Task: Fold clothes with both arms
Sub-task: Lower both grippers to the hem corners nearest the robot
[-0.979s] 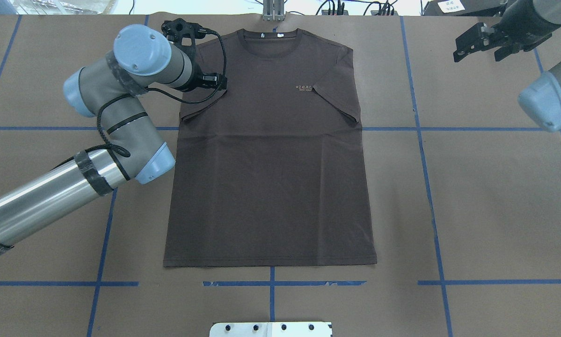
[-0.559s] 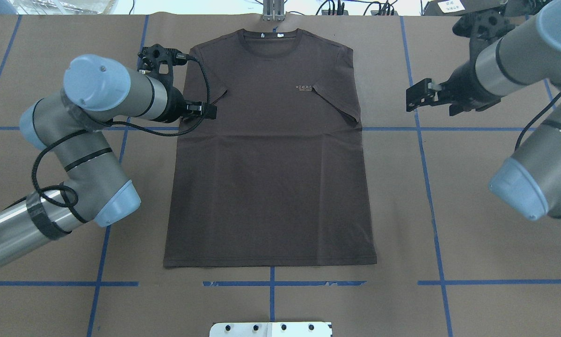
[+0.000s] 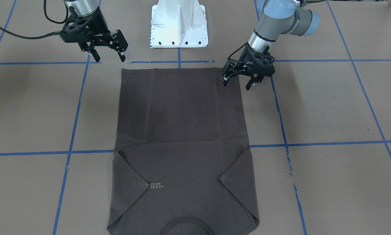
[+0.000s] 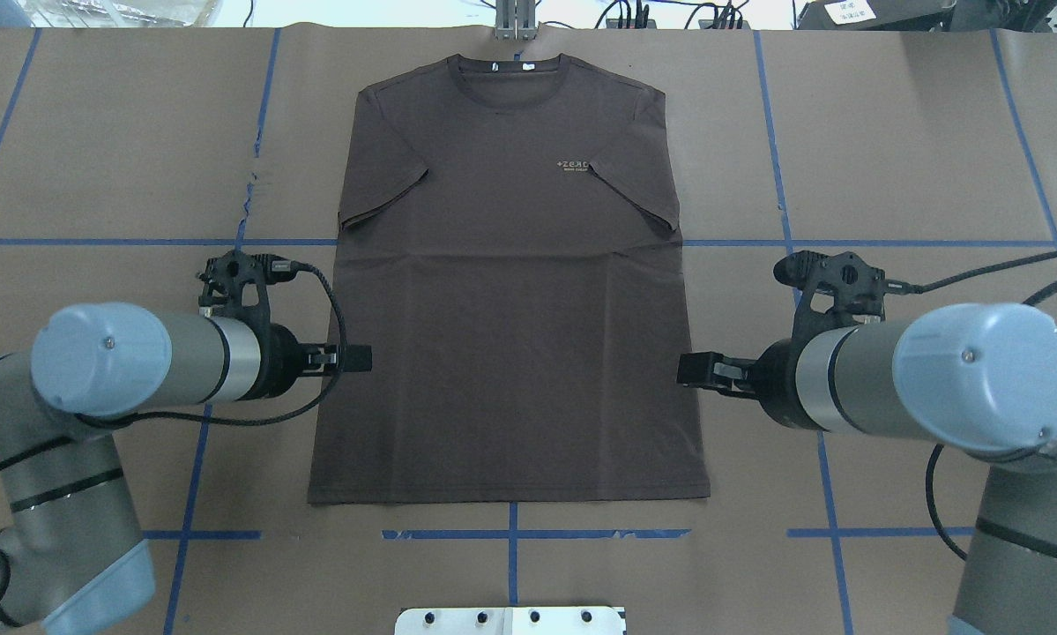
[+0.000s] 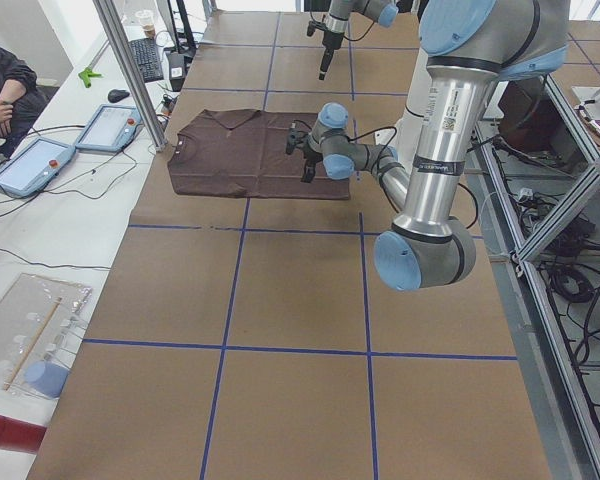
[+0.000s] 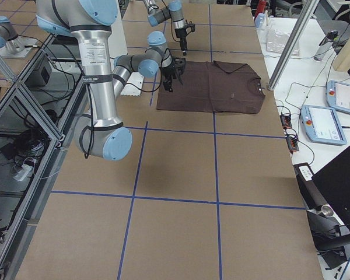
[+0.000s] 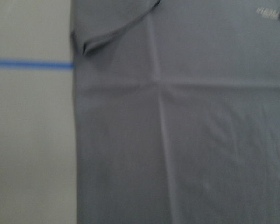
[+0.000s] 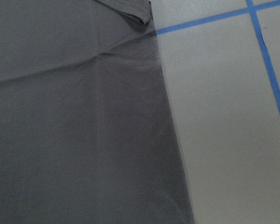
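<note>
The left pincer (image 3: 236,86) has its fingers apart and holds nothing. The right pincer (image 3: 111,59) is apart and empty too. Seen from above, the left one hangs at the shirt's (image 4: 510,309) 9 o'clock edge and the right one at its 3 o'clock edge, both nearer the hem (image 4: 509,494). The shirt lies flat on the brown table (image 4: 889,132), collar (image 4: 510,100) at 12 o'clock, hem at 6 o'clock, sleeves (image 4: 383,185) tucked in. I think the job now is to grab the two hem corners. Both pincers should go down together, pinch both layers, and lift evenly so the cloth stays tight and smooth.
</note>
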You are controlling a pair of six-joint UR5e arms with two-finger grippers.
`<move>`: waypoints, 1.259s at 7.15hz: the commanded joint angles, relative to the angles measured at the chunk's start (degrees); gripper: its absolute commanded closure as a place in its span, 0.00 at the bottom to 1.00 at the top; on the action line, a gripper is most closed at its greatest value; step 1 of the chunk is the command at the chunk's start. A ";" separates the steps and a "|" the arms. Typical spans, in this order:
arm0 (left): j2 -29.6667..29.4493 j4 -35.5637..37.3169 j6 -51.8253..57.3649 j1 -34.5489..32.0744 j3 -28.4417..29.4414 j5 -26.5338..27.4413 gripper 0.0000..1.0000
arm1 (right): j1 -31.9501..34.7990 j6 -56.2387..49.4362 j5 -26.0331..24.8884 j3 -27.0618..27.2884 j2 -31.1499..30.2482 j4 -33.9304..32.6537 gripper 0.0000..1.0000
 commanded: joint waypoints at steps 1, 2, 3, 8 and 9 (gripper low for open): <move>5.24 -0.16 -8.23 7.82 -2.78 4.55 0.00 | -7.27 4.65 -6.01 1.33 -2.99 1.84 0.00; 5.60 0.01 -10.88 10.81 -2.60 6.57 0.09 | -9.12 4.92 -8.04 1.24 -6.39 7.77 0.00; 5.60 0.27 -14.21 13.37 -2.08 8.07 0.26 | -9.92 4.92 -9.10 1.07 -10.17 11.92 0.00; 5.86 1.42 -15.47 14.80 -1.72 9.23 0.41 | -10.28 4.83 -9.73 0.80 -11.70 14.60 0.00; 5.87 2.20 -15.47 14.80 -1.64 9.23 0.41 | -10.28 4.83 -9.73 0.89 -11.70 14.60 0.00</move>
